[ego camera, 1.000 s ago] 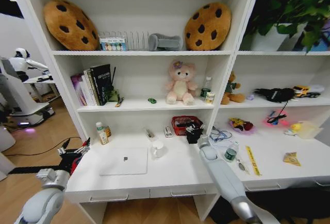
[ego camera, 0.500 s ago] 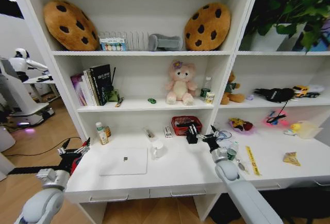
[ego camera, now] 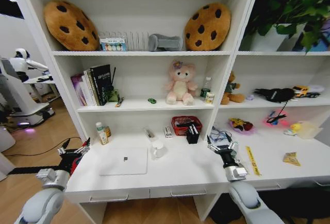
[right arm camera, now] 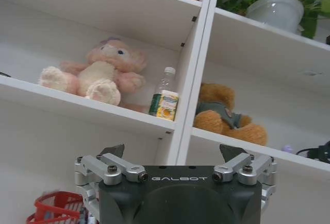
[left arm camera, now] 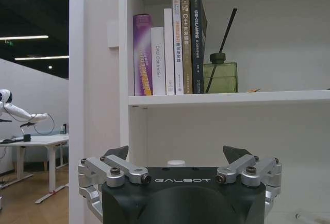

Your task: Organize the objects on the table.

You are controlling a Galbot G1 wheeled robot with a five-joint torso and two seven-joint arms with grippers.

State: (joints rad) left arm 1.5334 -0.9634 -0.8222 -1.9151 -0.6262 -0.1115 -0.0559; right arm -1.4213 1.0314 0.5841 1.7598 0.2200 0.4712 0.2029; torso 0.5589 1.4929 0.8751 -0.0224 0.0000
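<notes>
A slim silver laptop [ego camera: 124, 161] lies shut on the left half of the white table [ego camera: 180, 175]. A tiny green toy car [ego camera: 151, 100] sits on the shelf above, left of a pink plush. A black holder [ego camera: 193, 134] with thin items in it stands beside a red basket [ego camera: 184, 124]. My right gripper [ego camera: 222, 145] hovers open and empty over the table right of the holder, apart from it; the right wrist view shows its fingers [right arm camera: 112, 153] spread. My left gripper [ego camera: 72, 149] hangs open off the table's left end, its fingers [left arm camera: 117, 153] apart.
A white mug [ego camera: 157, 149] stands right of the laptop and a small bottle [ego camera: 102, 133] at the back left. A yellow strip [ego camera: 252, 160] and a yellow packet [ego camera: 291, 158] lie on the right part. Books [left arm camera: 170, 46] and a reed diffuser [left arm camera: 220, 74] fill the shelf above.
My right arm has drawn back from the black holder by the red basket, toward the front right of the table. The holder stays in place. The left arm is still.
</notes>
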